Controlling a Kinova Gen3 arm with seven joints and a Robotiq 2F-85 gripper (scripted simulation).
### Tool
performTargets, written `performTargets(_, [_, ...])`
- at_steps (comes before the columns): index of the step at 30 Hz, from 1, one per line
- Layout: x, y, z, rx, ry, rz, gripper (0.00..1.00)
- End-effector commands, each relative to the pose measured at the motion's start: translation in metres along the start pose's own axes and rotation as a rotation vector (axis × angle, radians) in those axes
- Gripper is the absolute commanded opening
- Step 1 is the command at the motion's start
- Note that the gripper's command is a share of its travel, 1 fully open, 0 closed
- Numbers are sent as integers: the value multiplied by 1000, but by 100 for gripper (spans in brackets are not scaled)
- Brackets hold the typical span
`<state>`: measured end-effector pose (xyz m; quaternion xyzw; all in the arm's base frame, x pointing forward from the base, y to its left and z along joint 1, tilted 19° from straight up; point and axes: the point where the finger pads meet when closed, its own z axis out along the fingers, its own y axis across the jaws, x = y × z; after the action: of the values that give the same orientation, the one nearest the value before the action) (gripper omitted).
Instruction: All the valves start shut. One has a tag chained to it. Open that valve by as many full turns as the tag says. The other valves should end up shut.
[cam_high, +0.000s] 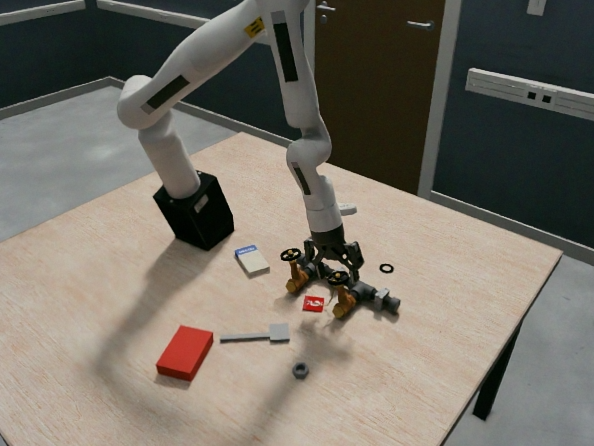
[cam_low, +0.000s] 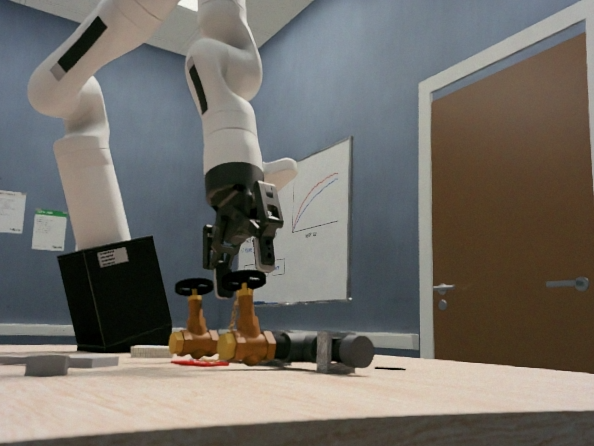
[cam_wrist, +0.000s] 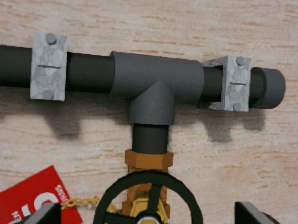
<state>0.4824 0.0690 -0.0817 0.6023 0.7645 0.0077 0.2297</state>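
Note:
Two brass valves with black handwheels stand on a dark grey pipe (cam_high: 372, 292). The left valve (cam_high: 296, 272) has no tag. The right valve (cam_high: 343, 295) has a gold chain (cam_wrist: 80, 202) running to a red tag (cam_high: 313, 303) that lies flat on the table; the tag also shows in the wrist view (cam_wrist: 35, 202), cut off so its number is unreadable. My gripper (cam_high: 338, 272) is open, pointing down, its fingers straddling the right valve's handwheel (cam_low: 243, 280) without clamping it. In the wrist view the handwheel (cam_wrist: 149, 201) sits between my fingertips.
The pipe tee (cam_wrist: 157, 80) is held by two grey clamps (cam_wrist: 48, 66) (cam_wrist: 234, 83). A blue-topped white box (cam_high: 252, 259), a red block (cam_high: 185, 351), a grey T-shaped tool (cam_high: 257, 335), a grey nut (cam_high: 300, 367) and a black ring (cam_high: 384, 271) lie around. The black robot base (cam_high: 194, 210) stands at back left.

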Motion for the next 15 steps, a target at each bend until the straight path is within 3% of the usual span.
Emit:
performTargets(1, [0, 1, -1, -2, 0, 0, 100])
performTargets(15, [-1, 2, -18, -3, -1, -1, 100])
